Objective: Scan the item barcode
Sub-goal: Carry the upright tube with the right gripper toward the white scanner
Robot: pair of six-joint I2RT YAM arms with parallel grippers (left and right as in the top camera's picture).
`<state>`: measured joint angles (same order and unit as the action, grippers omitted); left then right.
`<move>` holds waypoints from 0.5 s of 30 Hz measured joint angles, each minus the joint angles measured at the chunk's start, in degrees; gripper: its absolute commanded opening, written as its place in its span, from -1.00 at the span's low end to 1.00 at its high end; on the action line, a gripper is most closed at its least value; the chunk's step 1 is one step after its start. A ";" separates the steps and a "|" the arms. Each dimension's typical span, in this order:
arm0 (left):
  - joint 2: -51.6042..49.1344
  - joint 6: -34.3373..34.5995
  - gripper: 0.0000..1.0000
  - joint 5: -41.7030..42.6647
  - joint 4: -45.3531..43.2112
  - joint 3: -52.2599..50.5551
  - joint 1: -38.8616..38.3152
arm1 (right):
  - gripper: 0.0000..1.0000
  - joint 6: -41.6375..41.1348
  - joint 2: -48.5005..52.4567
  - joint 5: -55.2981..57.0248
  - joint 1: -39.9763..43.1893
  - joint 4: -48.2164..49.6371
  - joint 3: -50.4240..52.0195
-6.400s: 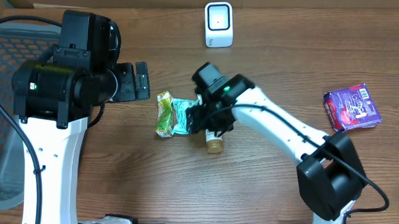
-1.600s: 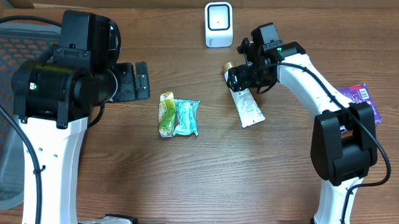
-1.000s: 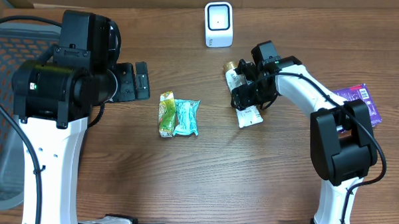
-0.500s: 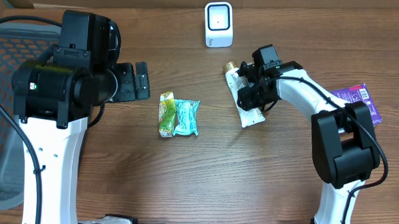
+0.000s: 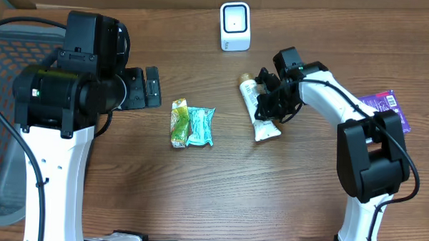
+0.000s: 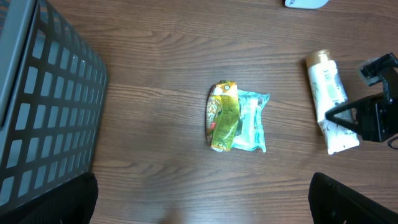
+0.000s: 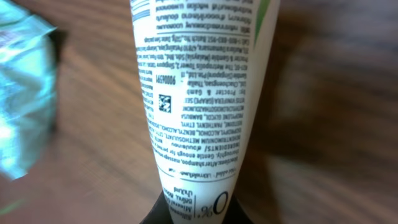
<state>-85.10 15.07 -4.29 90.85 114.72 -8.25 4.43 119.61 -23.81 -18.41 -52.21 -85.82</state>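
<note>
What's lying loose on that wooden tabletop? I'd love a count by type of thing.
packets: 3 (yellow-green packet, teal packet, purple packet)
tube: 1
white scanner box: 1
Total: 5

The scanner (image 5: 235, 26) stands at the top middle of the table (image 5: 197, 198). Below it, a bit to the right, lies the tube (image 5: 250, 93), with the right gripper (image 5: 269, 112) near its middle. Left of the tube, two packets (image 5: 191, 125) lie side by side, touching. Another packet (image 5: 386, 112) lies at the right edge. A basket (image 5: 5, 70) is at the far left.
</note>
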 measured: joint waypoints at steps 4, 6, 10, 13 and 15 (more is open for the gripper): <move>0.00 0.00 1.00 0.00 0.00 0.00 0.00 | -0.93 -0.15 0.39 -5.81 0.00 -3.89 -5.79; 0.00 -0.02 0.99 0.00 0.00 0.00 0.00 | -0.93 -0.17 0.33 -8.79 0.00 -5.35 -9.60; 0.00 -0.02 0.99 0.00 0.00 0.00 0.00 | -0.93 -0.20 -1.64 -12.24 0.00 -8.22 -15.04; 0.00 0.00 0.99 0.00 0.00 0.00 0.00 | -0.93 -0.28 -4.83 -13.29 0.00 -8.74 -17.18; 0.00 0.00 0.99 0.00 0.00 0.00 0.00 | -0.93 -0.28 -7.56 -13.70 0.00 -8.59 -17.90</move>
<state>-85.10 15.07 -4.29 90.85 114.72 -8.25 4.14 112.05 -37.52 -18.41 -60.80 -103.72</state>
